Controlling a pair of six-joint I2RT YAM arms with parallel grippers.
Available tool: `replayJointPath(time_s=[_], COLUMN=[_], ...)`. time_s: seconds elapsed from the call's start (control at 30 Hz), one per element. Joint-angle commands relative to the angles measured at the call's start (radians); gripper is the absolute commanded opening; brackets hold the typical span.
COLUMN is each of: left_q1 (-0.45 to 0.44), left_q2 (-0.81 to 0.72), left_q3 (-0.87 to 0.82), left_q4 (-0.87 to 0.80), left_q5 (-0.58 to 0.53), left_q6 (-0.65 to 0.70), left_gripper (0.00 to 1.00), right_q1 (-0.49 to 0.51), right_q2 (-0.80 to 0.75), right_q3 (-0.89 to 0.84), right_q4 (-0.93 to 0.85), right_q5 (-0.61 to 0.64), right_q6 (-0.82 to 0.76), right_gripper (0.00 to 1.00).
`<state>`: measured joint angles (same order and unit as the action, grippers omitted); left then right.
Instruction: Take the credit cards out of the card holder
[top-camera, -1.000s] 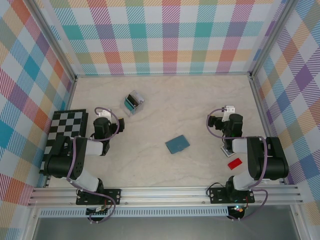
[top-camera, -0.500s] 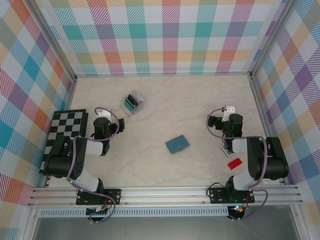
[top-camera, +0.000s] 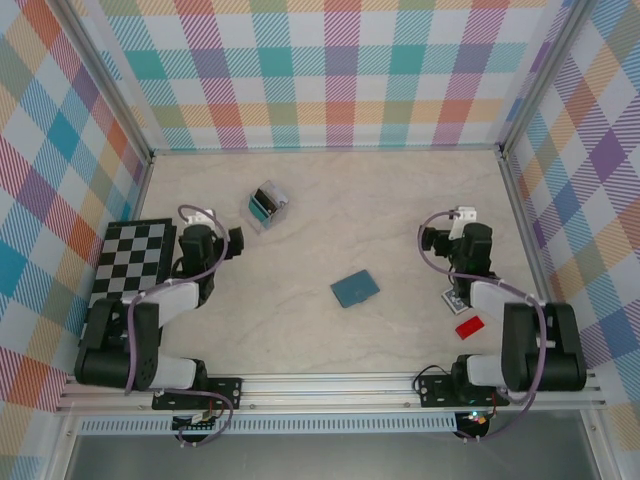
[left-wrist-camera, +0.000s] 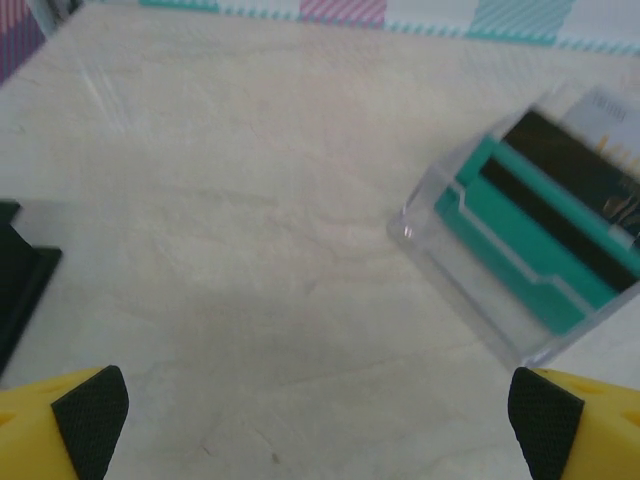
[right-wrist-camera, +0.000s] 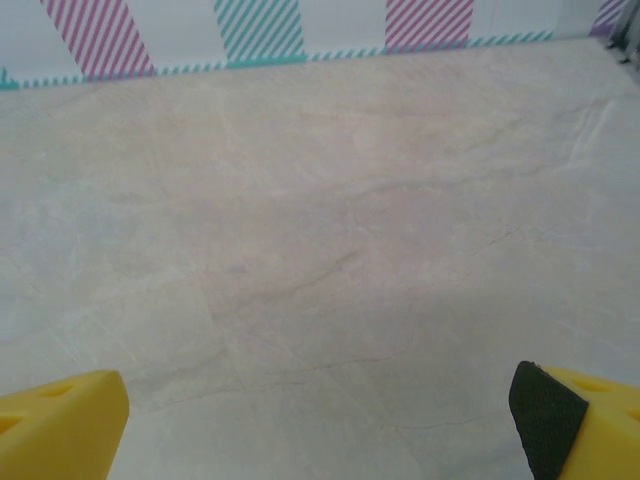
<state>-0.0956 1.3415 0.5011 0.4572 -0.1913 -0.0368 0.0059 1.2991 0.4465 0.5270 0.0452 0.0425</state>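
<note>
Under the left wrist camera, I see the left gripper (left-wrist-camera: 318, 410) spread wide, its yellow fingers with black pads (left-wrist-camera: 90, 408) at the two lower corners. It holds nothing, with only bare counter (left-wrist-camera: 250, 250) between the fingers. Ahead and to the right stands a clear box (left-wrist-camera: 520, 250), skewed to the view, with teal and black cards on edge inside. It is apart from the gripper.

Over on the right wrist camera, the right gripper (right-wrist-camera: 320, 410) is just as wide apart and grips nothing. Pale counter runs ahead of it to the striped wall (right-wrist-camera: 260, 30).

From the top camera, I find the card holder (top-camera: 355, 289) lying flat and folded near the middle of the counter, between the two arms and somewhat nearer the right one. Its long axis runs from near-left to far-right. I cannot make out its tab. Bare counter lies between it and each gripper. The box sits far-left of it, just beyond the left arm. A checkered board (top-camera: 135, 262) lies at the left edge, partly under that arm. A red card (top-camera: 469, 326) and a small patterned card (top-camera: 453, 299) lie near the right arm's base.
</note>
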Motion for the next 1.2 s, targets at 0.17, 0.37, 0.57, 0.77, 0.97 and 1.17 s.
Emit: replayJointPath(time_s=[0.17,0.37,0.57,0.77,0.97,1.17], left_q1=[0.013,0.012,0.013,0.003,-0.056,-0.133], left_q2=[-0.267,-0.330,-0.307,-0.295,-0.260,-0.229], left_q3=[0.155,0.277,0.312,0.268,0.245,0.236], left_q4=[-0.545,-0.837,-0.908,-0.851,-0.830,-0.814], left_q5=[-0.003,0.084,0.286,0.429,0.464,0.454], left_q6=[-0.277,-0.368,-0.401,-0.484,-0.519,-0.538], left_gripper=[1.00,1.00,1.00,1.00,0.99,0.98], right_q1=[-0.004,-0.001,0.057,0.209,0.354,0.450], right_q2=[-0.208,-0.153,-0.089,-0.031,0.090,0.221], right_q3=[0.220,0.397,0.407,0.356,0.360,0.422], right_q4=[-0.652,-1.008,-1.094,-1.068,-1.040,-1.038], right_q5=[0.056,-0.101,-0.318,-0.337,-0.297,-0.261], right_q6=[0.329,0.427,0.442,0.513,0.553,0.577], right_gripper=[1.00,1.00,0.97,0.92,0.87,0.80])
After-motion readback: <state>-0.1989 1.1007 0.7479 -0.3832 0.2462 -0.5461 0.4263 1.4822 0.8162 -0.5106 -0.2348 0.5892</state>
